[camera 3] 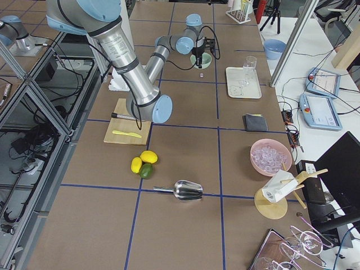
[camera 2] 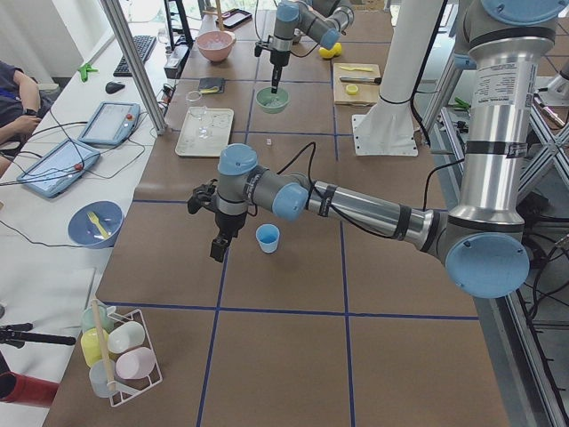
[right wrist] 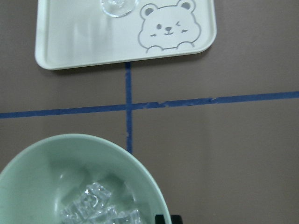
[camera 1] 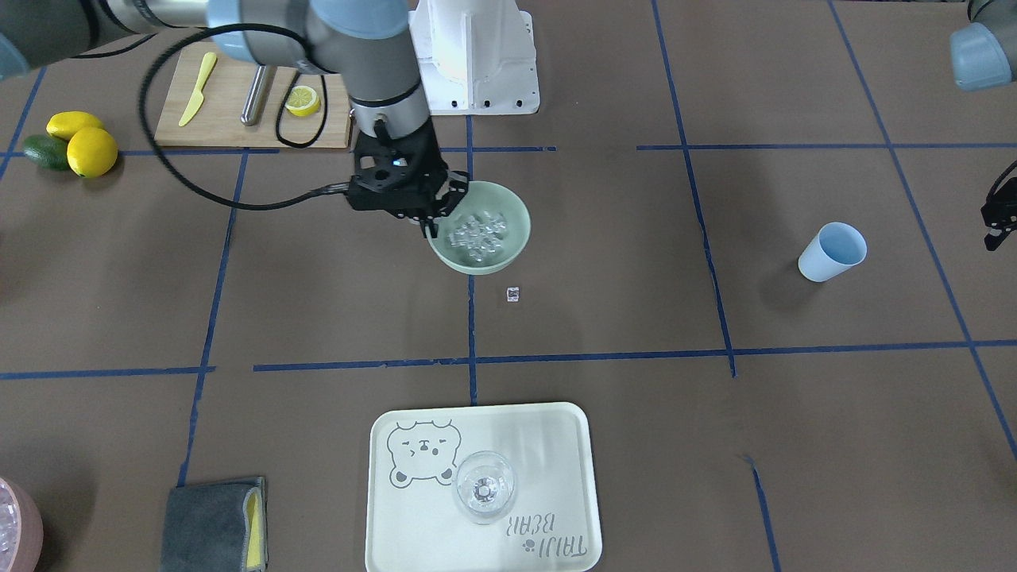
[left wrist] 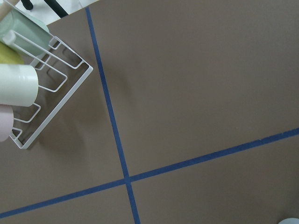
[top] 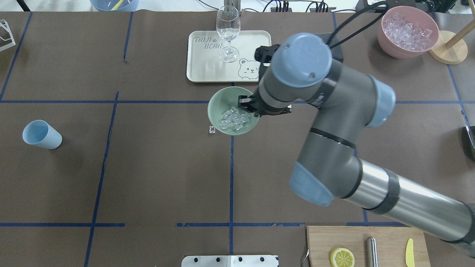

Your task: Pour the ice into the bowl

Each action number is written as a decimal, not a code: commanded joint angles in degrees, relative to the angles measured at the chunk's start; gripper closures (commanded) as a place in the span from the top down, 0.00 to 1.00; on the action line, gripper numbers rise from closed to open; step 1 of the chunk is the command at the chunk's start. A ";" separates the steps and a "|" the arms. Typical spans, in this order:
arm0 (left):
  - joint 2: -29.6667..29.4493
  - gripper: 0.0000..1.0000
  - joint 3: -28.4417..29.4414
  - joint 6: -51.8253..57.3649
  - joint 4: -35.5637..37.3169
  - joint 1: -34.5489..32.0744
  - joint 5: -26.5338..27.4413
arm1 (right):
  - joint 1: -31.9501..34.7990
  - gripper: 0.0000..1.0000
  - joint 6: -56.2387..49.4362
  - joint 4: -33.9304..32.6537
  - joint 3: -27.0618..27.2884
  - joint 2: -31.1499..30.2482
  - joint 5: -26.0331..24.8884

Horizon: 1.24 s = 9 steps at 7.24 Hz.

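1. At the centre of the front-facing view, the ice lies heaped inside the bowl, so the pour itself looks done. The light blue cup stands empty near the right edge.
2. The right claw is down at the bowl's left rim, apparently straddling it. It pinches the rim.
3. The left claw hangs just beside the cup in the left-side view. Its opening cannot be judged, and the cup stands free of it.
4. To finish well, keep the bowl level. If releasing, open fully and rise straight up so the rim is not dragged.
5. A lone cube lies on the tabletop just below the bowl, so avoid sweeping it.
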 commanded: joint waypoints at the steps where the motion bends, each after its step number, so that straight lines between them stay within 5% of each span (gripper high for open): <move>1: 0.31 1.00 6.91 11.00 0.93 -5.73 -7.45 | 6.06 0.00 -8.06 0.37 7.10 -10.55 5.29; 3: 0.49 1.00 9.73 15.96 1.02 -8.38 -7.54 | 10.98 0.00 -17.01 1.25 10.27 -19.95 8.02; 6: 1.10 1.00 9.57 15.97 1.19 -8.48 -7.63 | 13.99 0.00 -18.02 20.19 9.76 -38.39 11.10; 9: 1.02 1.00 9.57 15.97 0.84 -8.39 -7.63 | 15.14 0.00 -18.28 20.86 4.33 -40.82 11.02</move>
